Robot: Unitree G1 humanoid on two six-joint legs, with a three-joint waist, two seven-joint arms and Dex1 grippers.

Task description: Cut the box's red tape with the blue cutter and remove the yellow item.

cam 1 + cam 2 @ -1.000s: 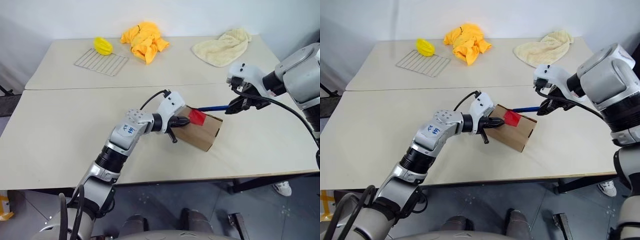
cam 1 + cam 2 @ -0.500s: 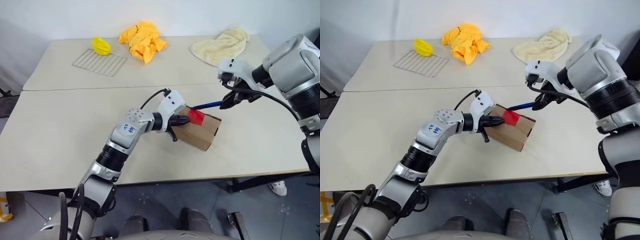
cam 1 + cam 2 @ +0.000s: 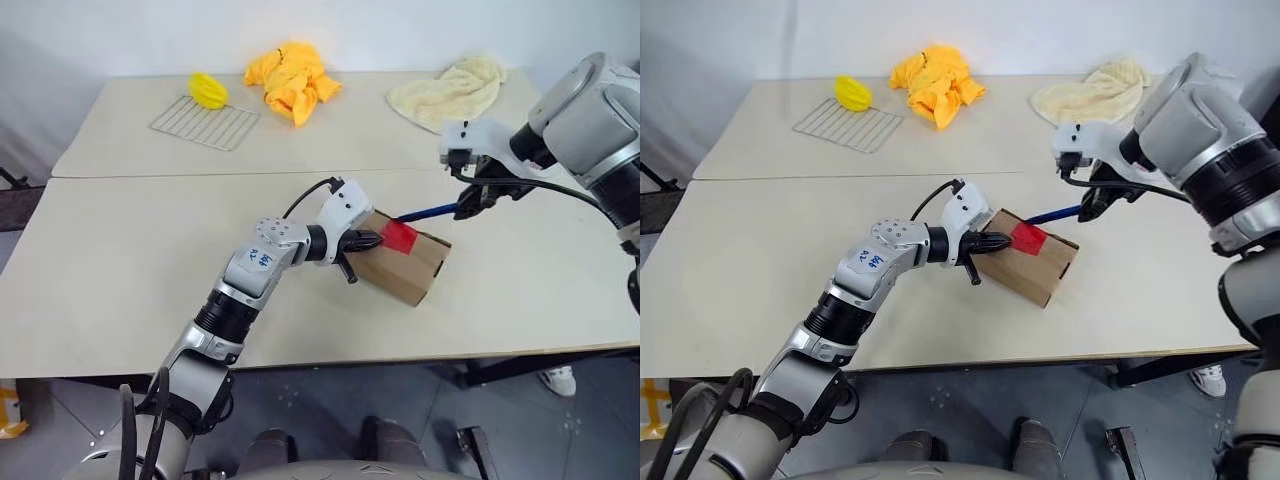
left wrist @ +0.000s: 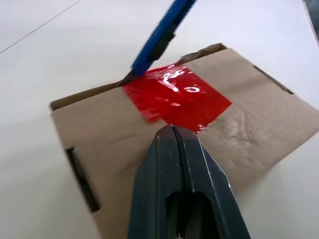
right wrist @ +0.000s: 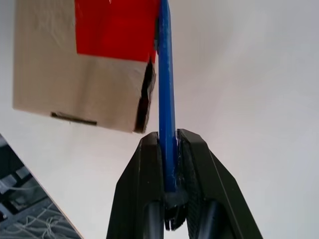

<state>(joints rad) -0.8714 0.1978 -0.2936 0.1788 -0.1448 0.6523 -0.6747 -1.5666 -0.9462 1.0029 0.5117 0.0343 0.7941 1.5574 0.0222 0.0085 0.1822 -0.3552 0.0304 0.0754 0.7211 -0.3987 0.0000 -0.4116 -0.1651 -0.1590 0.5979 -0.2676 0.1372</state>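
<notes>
Blue cutter [image 3: 432, 211], squeezed tight in the right gripper [image 3: 470, 203], points its tip at the red tape [image 3: 397, 236] edge on the box [image 3: 408, 265], while the closed left gripper [image 3: 372, 240] presses nearby.

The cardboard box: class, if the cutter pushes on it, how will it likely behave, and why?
The box looks small, so it is probably light and apt to slide on the smooth table. The shut left gripper presses against it, likely bracing it. Its cardboard may dent where the blue cutter meets the red tape.
</notes>
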